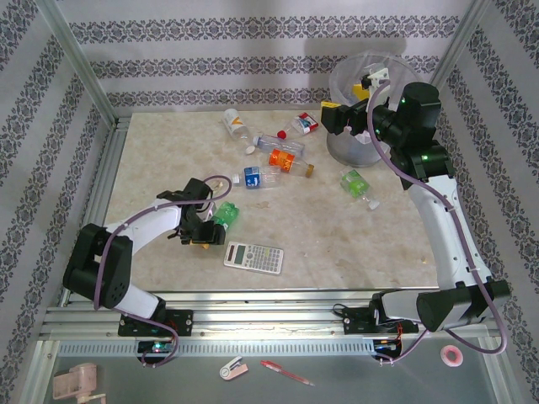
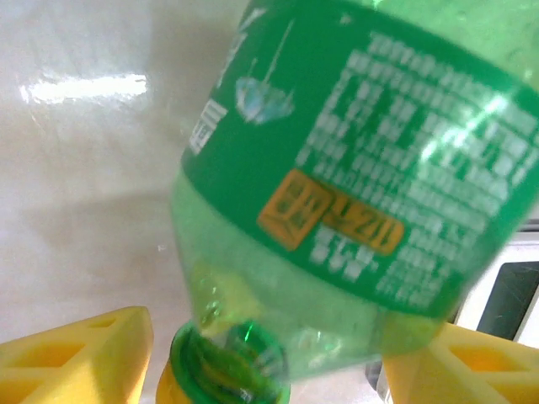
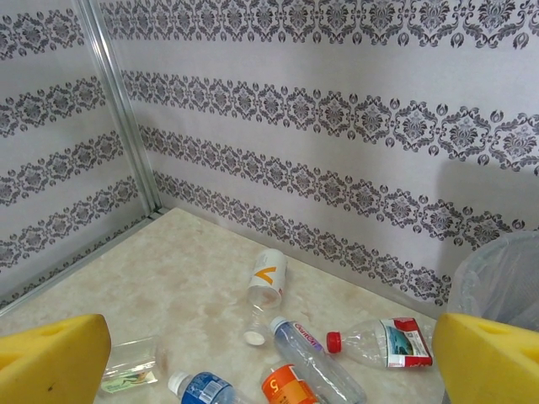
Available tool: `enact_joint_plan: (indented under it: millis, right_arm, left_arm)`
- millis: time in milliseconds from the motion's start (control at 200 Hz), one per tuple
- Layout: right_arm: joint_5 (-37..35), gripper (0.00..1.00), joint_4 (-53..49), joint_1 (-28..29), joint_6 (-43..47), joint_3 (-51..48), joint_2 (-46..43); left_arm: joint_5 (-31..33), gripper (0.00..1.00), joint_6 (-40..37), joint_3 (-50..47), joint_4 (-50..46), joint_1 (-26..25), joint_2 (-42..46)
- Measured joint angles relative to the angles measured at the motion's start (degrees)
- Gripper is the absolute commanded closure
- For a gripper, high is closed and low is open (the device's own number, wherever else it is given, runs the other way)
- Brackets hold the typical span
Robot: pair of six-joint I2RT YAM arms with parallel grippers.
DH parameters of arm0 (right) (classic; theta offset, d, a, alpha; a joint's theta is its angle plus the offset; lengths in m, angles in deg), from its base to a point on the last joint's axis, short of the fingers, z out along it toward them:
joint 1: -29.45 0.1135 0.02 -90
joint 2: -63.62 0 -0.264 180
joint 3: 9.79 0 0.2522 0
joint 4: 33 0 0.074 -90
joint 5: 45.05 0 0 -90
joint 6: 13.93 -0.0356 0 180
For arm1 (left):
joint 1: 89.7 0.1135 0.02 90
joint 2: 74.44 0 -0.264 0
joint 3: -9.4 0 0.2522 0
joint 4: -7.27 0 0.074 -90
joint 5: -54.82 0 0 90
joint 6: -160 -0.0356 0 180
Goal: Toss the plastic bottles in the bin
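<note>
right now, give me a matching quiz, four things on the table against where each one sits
Things:
1. calculator
2. bin
3. red-label bottle
4. orange-label bottle

Places:
a. in the middle, next to a blue-label bottle
b. far right corner
c. closest to the near edge
d. just left of the bin

Pairs: 1-c, 2-b, 3-d, 4-a
</note>
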Motion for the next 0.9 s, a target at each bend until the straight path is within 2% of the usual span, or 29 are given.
enact_joint_plan:
  millis: [310, 649, 899]
  right_arm:
    - [0.02, 0.02, 0.00, 0.00, 0.02, -0.11, -0.33]
    - [0.00, 0.02, -0.22, 0.00, 0.83, -1.07, -1.92]
    - [0.00, 0.02, -0.22, 0.00, 0.81, -1.25, -2.05]
  left_arm:
    - [-0.70, 0.44, 1.16, -1.11, 1.31, -1.05, 0.15]
    - [-1.25, 0.73, 2.01, -2.47, 2.64, -1.55, 1.20]
    - [-1.95, 0.78, 1.81, -2.47, 2.93, -1.92, 3.89]
